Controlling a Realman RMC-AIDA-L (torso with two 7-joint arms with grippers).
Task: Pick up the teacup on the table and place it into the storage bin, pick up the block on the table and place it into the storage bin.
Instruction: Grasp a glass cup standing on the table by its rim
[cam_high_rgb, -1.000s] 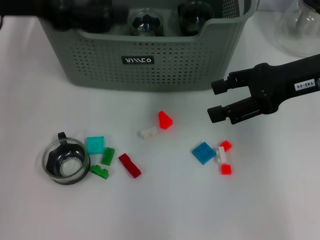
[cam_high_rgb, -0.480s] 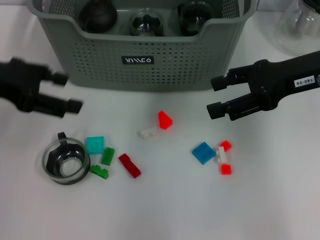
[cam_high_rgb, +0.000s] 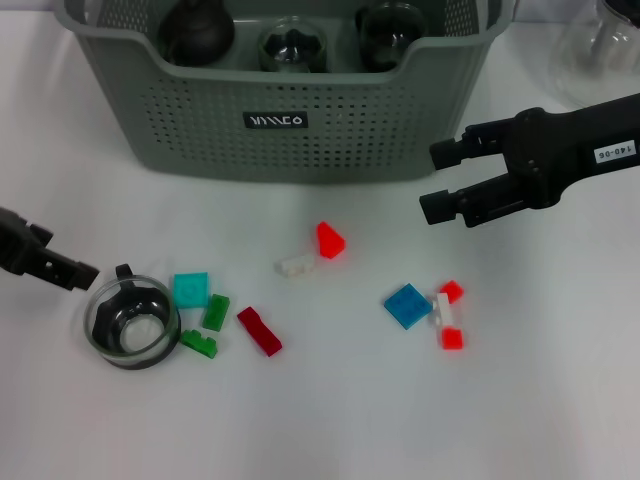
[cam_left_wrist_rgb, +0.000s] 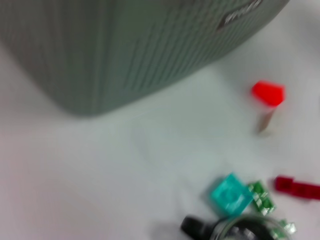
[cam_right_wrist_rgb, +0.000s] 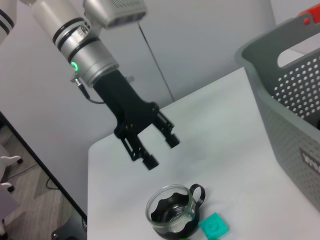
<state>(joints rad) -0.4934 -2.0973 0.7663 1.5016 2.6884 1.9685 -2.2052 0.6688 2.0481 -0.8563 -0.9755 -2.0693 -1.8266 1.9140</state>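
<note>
The left claw (cam_right_wrist_rgb: 157, 150), spread, hangs just beside the teacup (cam_high_rgb: 130, 322). Teal (cam_high_rgb: 190, 290), green (cam_high_rgb: 215, 312) and red (cam_high_rgb: 259, 331) blocks lie beyond the cup. The right claw (cam_high_rgb: 437, 182), spread, hovers before the bin (cam_high_rgb: 290, 120), above a blue block (cam_high_rgb: 407, 305).

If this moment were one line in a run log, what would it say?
left pincer: open, above teacup | right pincer: open, above blocks | teacup: on table | storage bin: holds dark cups

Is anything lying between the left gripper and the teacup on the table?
No. In the right wrist view the open left gripper hangs above the teacup, with only bare white table between them.
</note>
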